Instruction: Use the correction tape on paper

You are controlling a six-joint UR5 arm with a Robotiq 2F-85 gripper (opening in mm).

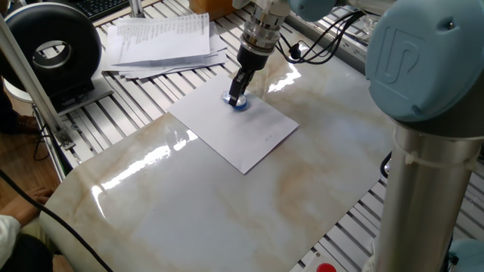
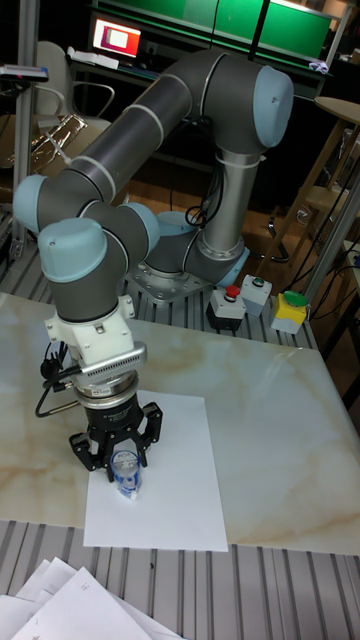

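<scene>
Gripper [image 1: 237, 97] [image 2: 126, 470] of grey UR5 arm pointing down, black fingers clenched on small blue-and-clear plastic correction tape dispenser [image 1: 240, 103] [image 2: 127, 482]. Dispenser tip touching plain white rectangular paper sheet [image 1: 234, 128] [image 2: 170, 480], near sheet's corner closest to stack of printed papers [image 1: 162, 41] [image 2: 60, 610]. Sheet flat on glossy marble-pattern counter [image 1: 227, 204] [image 2: 270, 440]. Printed stack beyond counter edge, on slatted aluminium frame [image 1: 144, 94]. Black round device [image 1: 49, 49] at far left of fixed view. Red, green, yellow buttons [image 2: 255, 300] beside arm base.
</scene>
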